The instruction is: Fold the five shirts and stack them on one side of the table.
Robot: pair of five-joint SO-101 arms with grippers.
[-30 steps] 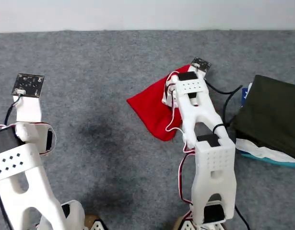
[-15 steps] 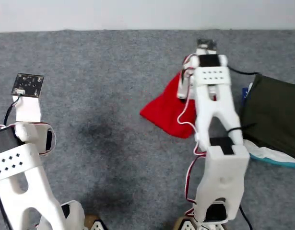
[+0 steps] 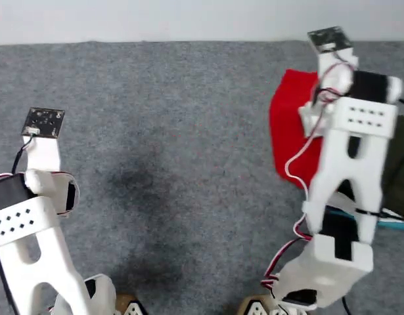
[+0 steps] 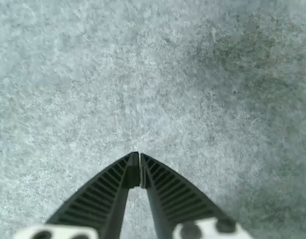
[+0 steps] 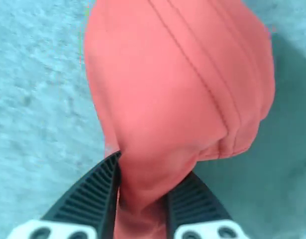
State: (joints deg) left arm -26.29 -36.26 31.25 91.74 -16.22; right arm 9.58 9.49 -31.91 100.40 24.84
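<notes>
One soft, light red fabric shirt [image 5: 177,84] is clamped at a bunched fold by the right gripper [image 5: 150,172]; sag is expected. The left gripper [image 4: 139,158] is closed on nothing.

Overhead, you look down on the grey felt tabletop [image 3: 162,118]; wrist cameras peer close, the right sharing the red cloth shirt [image 3: 287,131].

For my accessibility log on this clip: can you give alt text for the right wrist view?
A bunched red shirt is clamped in the right pincer, whose black ribbed fingers press it from both sides. The shirt hangs over the fuzzy-surfaced table.
</notes>
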